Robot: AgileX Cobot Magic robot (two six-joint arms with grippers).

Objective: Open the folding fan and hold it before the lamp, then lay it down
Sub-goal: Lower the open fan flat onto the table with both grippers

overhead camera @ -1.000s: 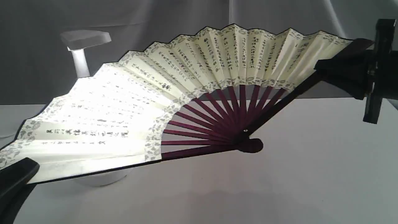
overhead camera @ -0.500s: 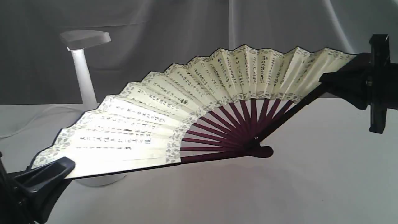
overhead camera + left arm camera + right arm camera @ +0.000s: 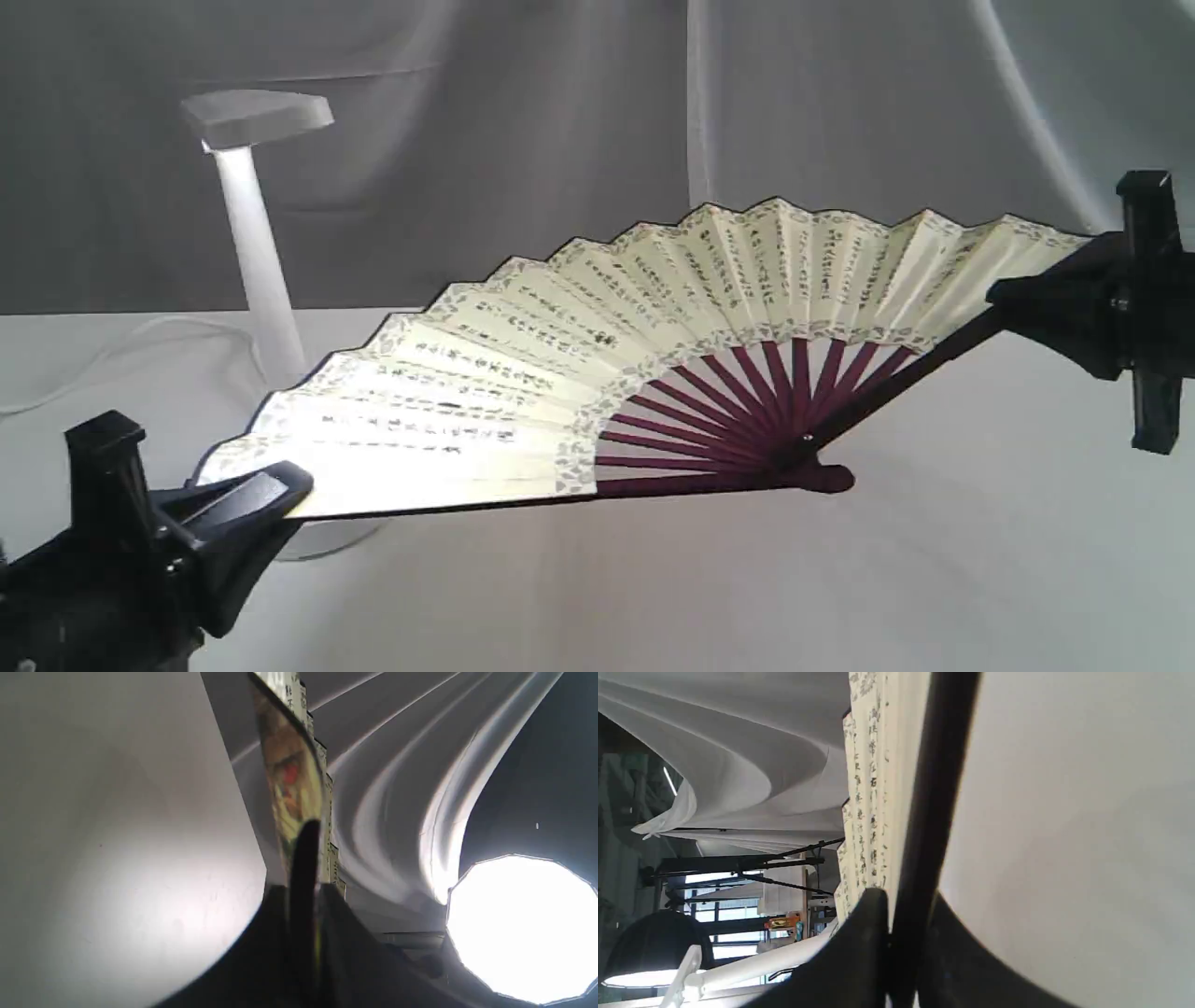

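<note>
While spread fully open, folding fan [image 3: 523, 392] is being held slanting over the white table [image 3: 887, 579], just before the lamp [image 3: 252, 224].
Left gripper [image 3: 285, 509] is clamping one blackish outer guard at the leaf's low end; right gripper [image 3: 1006, 303] is clamping the other guard at the raised end. Lamp is standing behind the fan's left end, base partly hidden by the leaf; grey cloth [image 3: 560, 112] is hanging behind.

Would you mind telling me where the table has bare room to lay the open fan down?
The widest bare stretch of table lies in front of and beneath the folding fan, between the left gripper and right gripper; under the right gripper it is bare too. Behind the left gripper's end of the fan, the lamp crowds the table.
</note>
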